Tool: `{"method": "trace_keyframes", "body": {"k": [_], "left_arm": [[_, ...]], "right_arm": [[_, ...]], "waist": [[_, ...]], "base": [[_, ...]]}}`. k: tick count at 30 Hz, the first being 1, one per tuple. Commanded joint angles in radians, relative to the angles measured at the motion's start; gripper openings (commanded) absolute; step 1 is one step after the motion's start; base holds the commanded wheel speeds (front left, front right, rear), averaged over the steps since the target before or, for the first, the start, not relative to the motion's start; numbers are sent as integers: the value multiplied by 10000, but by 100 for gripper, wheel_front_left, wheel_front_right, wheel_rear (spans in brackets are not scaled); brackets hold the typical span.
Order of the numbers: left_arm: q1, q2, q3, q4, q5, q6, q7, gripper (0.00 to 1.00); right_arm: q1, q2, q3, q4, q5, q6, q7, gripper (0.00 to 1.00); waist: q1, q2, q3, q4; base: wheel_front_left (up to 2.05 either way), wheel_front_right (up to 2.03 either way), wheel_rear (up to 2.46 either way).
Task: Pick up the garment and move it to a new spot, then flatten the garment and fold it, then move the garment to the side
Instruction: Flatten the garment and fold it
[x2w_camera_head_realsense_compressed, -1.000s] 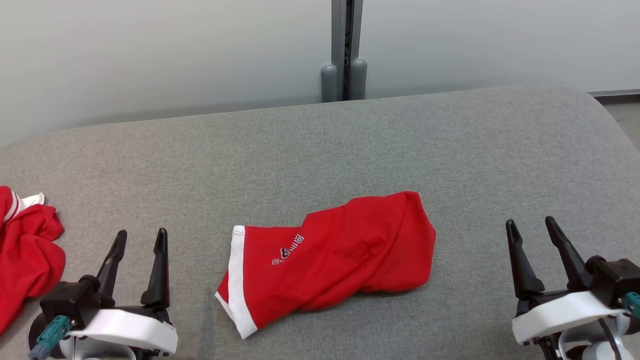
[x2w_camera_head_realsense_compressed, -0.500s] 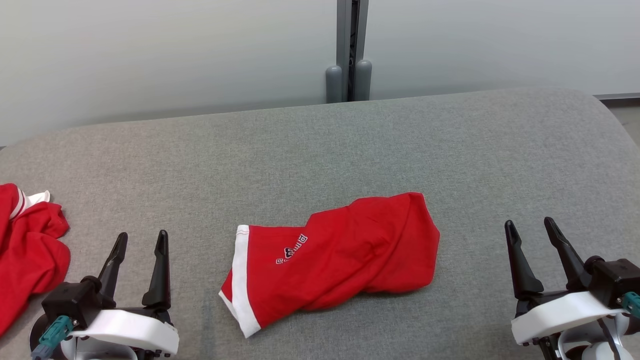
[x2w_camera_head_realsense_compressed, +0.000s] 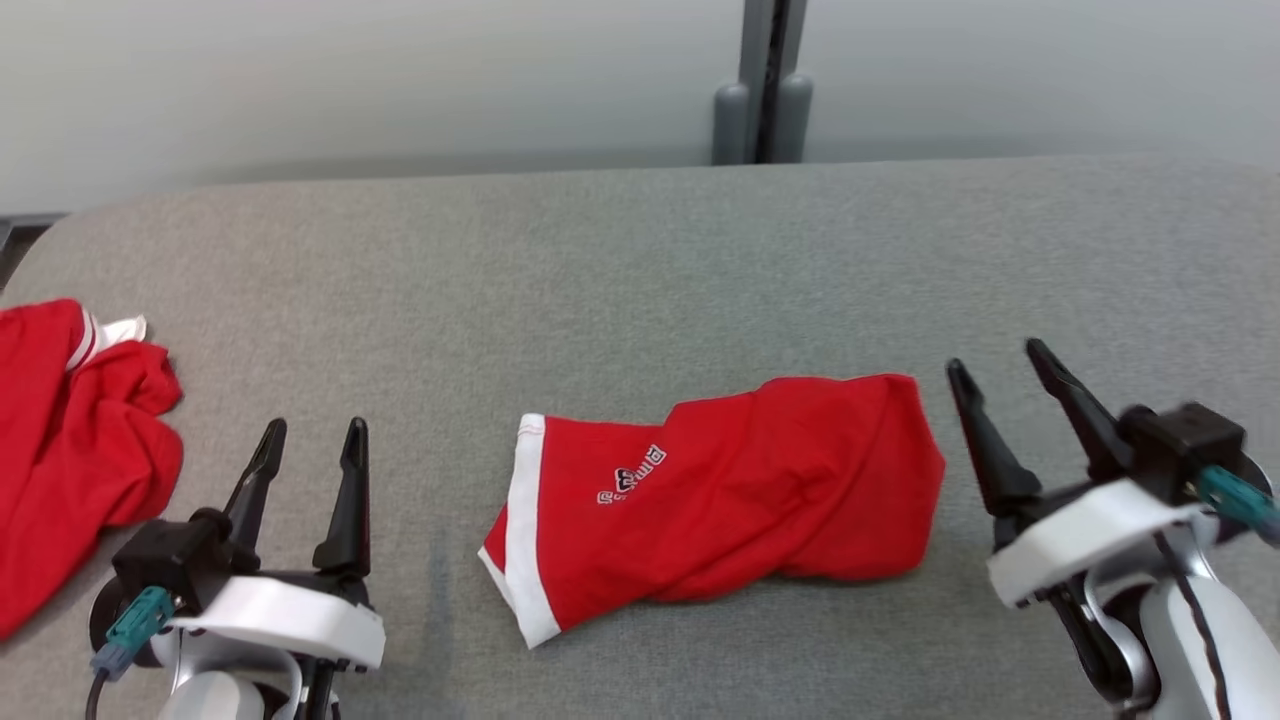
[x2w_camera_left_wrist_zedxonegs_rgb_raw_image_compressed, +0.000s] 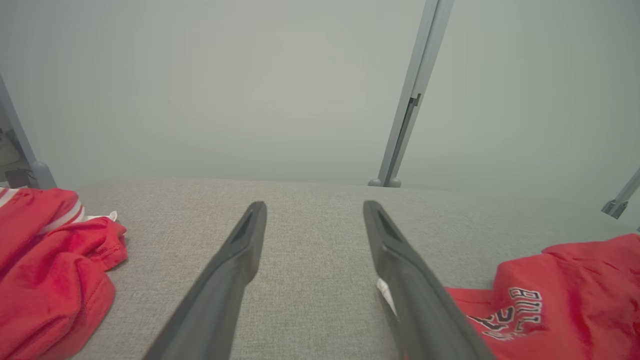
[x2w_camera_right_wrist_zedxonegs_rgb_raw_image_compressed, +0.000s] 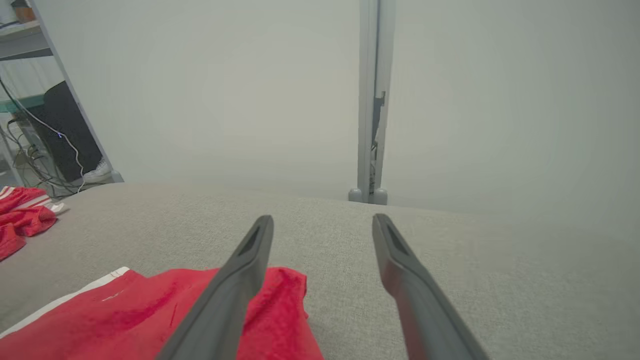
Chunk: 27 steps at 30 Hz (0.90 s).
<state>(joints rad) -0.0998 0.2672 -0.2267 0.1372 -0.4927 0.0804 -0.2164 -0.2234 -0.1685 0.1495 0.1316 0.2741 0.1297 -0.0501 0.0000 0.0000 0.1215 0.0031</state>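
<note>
The garment is red with a white hem band and small printed lettering. It lies bunched and roughly folded across the middle of the grey padded surface. My left gripper stands open over bare surface to the garment's left, apart from it. My right gripper is open just off the garment's right end, with nothing between its fingers. In the left wrist view the open left gripper has the garment at lower right. In the right wrist view the garment lies under and left of the open right gripper.
A second red garment with white stripes lies crumpled at the surface's left edge. A pale wall with a grey post runs behind the surface. The surface's rounded left corner shows. Cables and dark equipment stand beyond the far left.
The head camera has turned, shifting the whole picture rightward. My right gripper has come forward and inward, close to the garment's right end. The garment lies as before.
</note>
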Motion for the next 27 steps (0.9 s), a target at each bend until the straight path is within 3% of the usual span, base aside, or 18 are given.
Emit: {"method": "trace_keyframes", "body": {"k": [1,13,20,21,22,24,27], "left_arm": [[-289,-49,-30,33,69,-28,-78,100],[-945,-382,-116,516,167,-182,-366,100],[-1090,-448,-49,660,195,-250,-430,100],[-1141,-461,-43,676,193,-251,-442,100],[-1181,-468,-39,699,191,-273,-450,100],[-1224,-484,-22,741,202,-288,-468,100],[-1204,-519,-3,782,240,-333,-476,100]], "right_arm": [[-362,-268,326,25,163,21,233,100],[-2273,-2111,3812,943,1777,11,2839,100],[-2580,-2743,4789,1050,2808,11,4356,100],[-2602,-2798,4895,1017,3005,11,4529,95],[-2588,-2821,4984,988,3212,10,4681,44],[-2623,-2927,5059,903,3434,10,4758,0],[-2734,-2938,5030,749,3576,10,4341,0]], "waist": [[0,0,444,408],[0,0,1300,1103],[0,0,1447,1083],[0,0,1465,1074],[0,0,1476,1063],[0,0,1491,1037],[0,0,1499,996]], "base": [[0,0,0],[0,0,0],[0,0,0],[0,0,0],[0,0,0],[0,0,0],[0,0,0]]}}
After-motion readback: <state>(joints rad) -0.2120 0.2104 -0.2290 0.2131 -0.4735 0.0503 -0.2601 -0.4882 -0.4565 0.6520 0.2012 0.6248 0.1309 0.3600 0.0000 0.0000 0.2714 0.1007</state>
